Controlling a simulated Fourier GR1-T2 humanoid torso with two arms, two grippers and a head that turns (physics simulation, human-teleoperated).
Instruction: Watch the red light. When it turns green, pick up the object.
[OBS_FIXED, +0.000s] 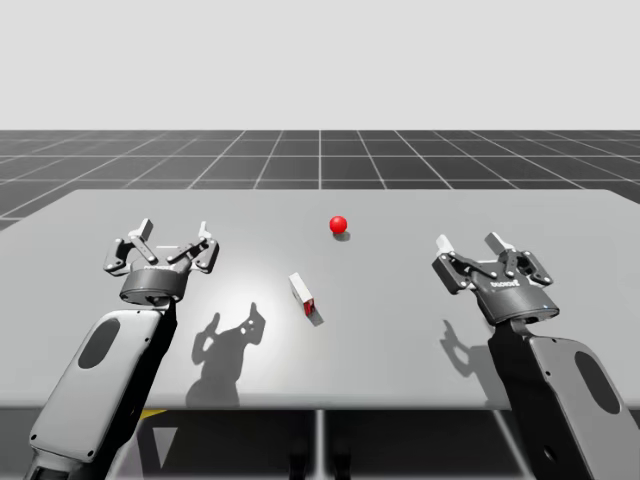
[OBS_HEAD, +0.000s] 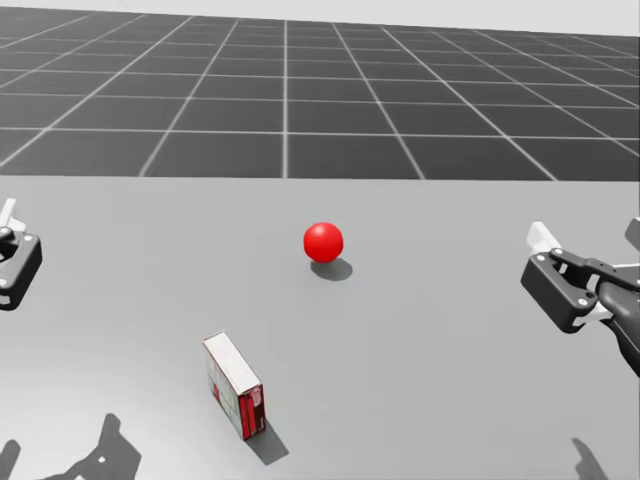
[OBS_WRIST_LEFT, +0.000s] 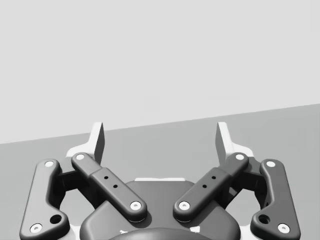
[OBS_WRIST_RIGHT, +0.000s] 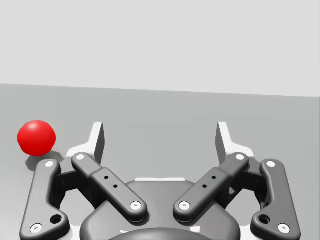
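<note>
A red ball-shaped light rests on the grey table, toward the back middle. Closer to me, a small red and white box stands on the table. My left gripper hovers open at the table's left, well apart from the box. At the right, my right gripper is open too, with nothing between its fingers; the red light lies ahead of it and off to its left side.
The table's front edge runs just before my arms. A dark gridded floor stretches behind the table.
</note>
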